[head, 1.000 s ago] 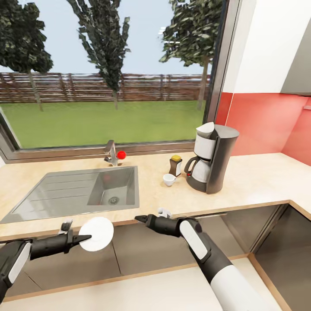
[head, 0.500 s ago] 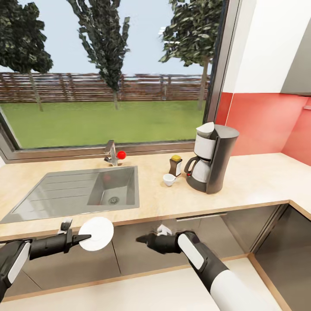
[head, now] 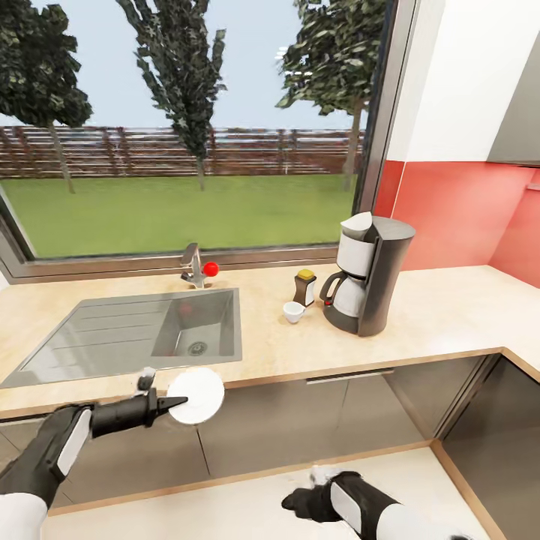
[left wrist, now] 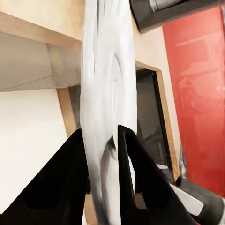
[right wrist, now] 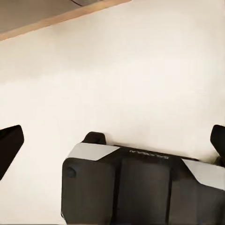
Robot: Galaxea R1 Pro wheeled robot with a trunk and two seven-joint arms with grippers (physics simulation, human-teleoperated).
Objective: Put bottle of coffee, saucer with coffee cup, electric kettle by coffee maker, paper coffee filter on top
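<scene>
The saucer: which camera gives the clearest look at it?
The head view: the saucer shows as a whole round disc at the left gripper. The left wrist view shows it edge-on between the fingers.

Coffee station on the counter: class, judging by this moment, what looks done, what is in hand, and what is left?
Done: the coffee maker stands on the counter with the paper filter on top and the coffee jar beside it. In hand: the left end effector grips the saucer, short of the counter. Left: set the saucer down, put the cup on it, bring the kettle.
</scene>
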